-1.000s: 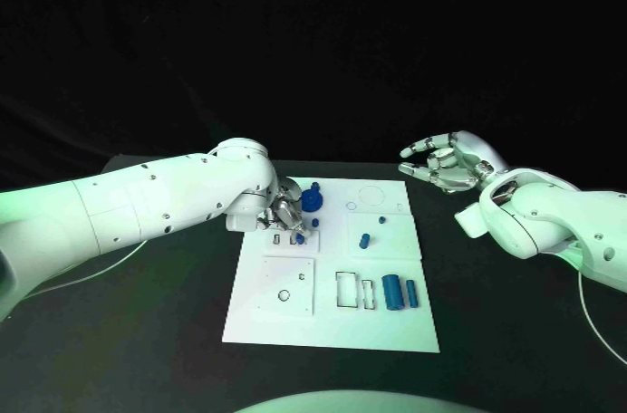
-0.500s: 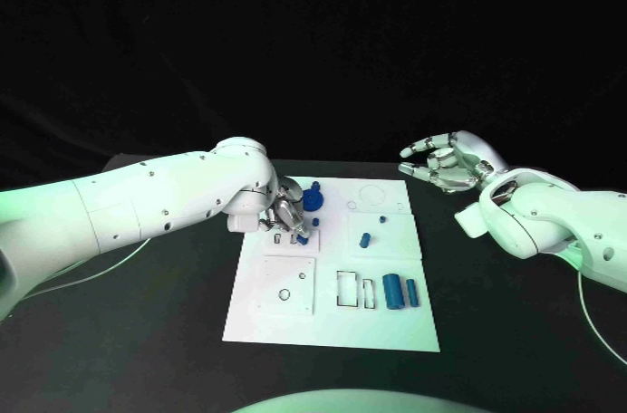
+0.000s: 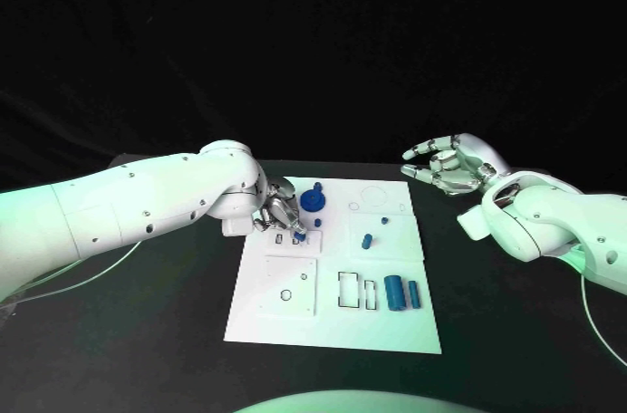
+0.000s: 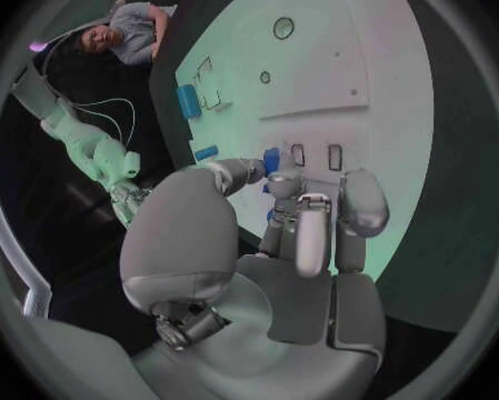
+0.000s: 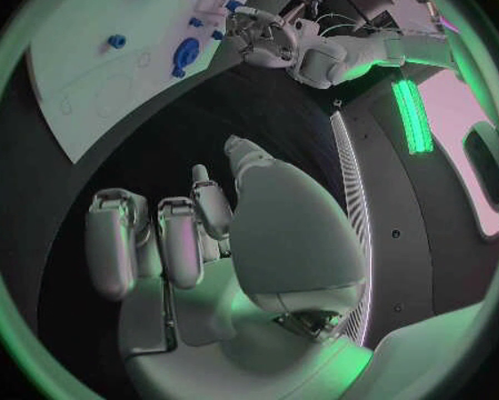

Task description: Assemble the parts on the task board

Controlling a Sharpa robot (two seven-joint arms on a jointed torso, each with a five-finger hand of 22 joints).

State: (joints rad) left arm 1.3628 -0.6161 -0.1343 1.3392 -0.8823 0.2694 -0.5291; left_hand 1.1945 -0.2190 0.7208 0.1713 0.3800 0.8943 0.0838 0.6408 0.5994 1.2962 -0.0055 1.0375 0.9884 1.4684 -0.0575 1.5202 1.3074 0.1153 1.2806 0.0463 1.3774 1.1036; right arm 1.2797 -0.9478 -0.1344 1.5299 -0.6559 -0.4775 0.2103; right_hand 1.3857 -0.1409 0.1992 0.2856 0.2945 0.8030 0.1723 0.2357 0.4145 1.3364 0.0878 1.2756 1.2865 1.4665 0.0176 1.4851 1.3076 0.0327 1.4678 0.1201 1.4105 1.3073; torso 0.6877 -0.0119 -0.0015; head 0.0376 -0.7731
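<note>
The white task board (image 3: 333, 318) lies mid-table. My left hand (image 3: 280, 215) hovers over its far left corner and pinches a small blue part (image 3: 299, 238) at its fingertips, just above two small rectangular slots (image 3: 278, 239). In the left wrist view the same part (image 4: 271, 161) sits between thumb and finger beside the slots (image 4: 298, 155). A round blue part (image 3: 313, 198) stands just right of that hand. My right hand (image 3: 447, 164) is held off the board's far right corner, fingers apart and empty.
Two blue cylinders (image 3: 392, 292) lie by a rectangular recess (image 3: 348, 289) on the board's near right. A small blue piece (image 3: 366, 242) and a smaller one (image 3: 383, 220) sit mid-board. The right wrist view shows the board (image 5: 93, 71) and my left hand (image 5: 266, 40) far off.
My left arm and hand have shifted slightly left, uncovering more of the round blue part. The small blue part stays at the fingertips. The right hand has not moved.
</note>
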